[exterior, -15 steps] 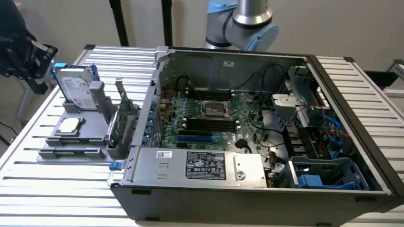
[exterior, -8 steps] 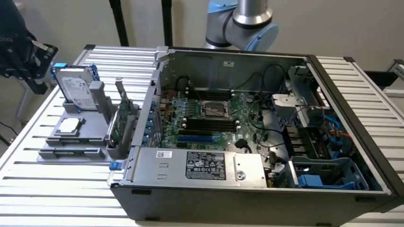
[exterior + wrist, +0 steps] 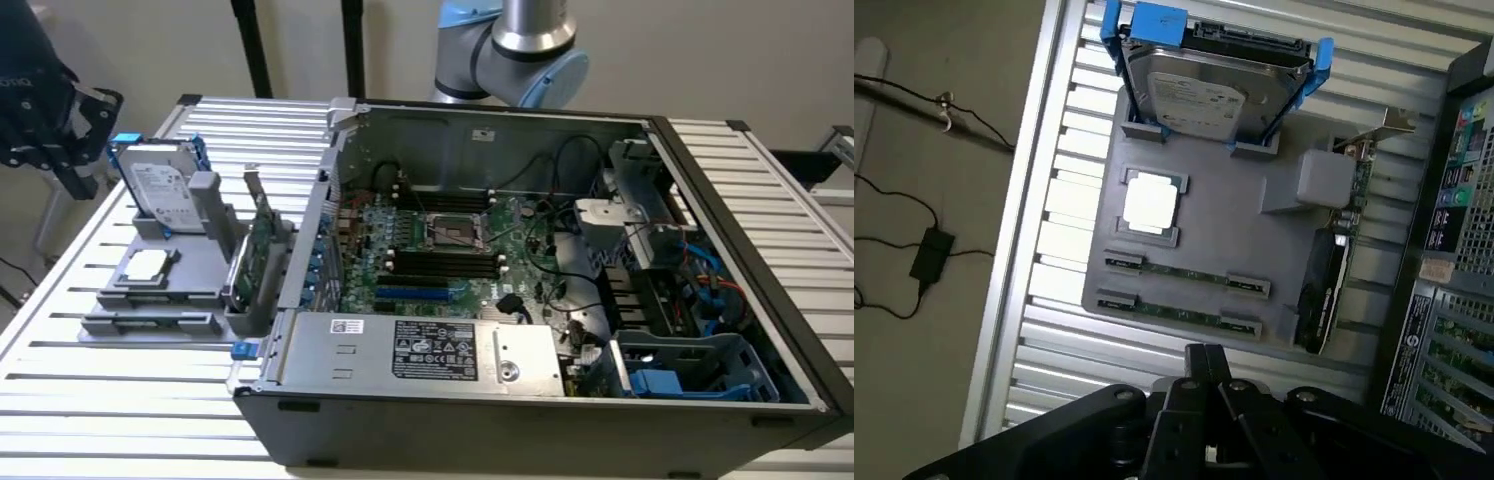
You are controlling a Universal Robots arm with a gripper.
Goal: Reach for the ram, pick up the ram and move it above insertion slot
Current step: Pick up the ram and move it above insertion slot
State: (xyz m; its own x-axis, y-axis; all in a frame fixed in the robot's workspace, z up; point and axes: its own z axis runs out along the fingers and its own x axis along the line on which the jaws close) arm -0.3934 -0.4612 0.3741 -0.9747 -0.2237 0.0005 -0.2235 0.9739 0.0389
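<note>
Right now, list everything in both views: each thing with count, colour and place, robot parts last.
ram: 2, green, flat in the tray's holders, nearest the end effector
hard drive: 1, silver with blue rails, standing on the tray
CPU: 1, silver, in the tray's square pocket
expansion card: 1, green with metal bracket, on edge at the tray's case side
tray: 1, grey, on the table beside the case
computer case: 1, dark grey, open, on the table
motherboard: 1, green, inside the case
table: 1, silver slatted, under tray and case
robot arm: 1, silver and light blue, behind the case
end effector: 1, black, near the tray's ram side
</note>
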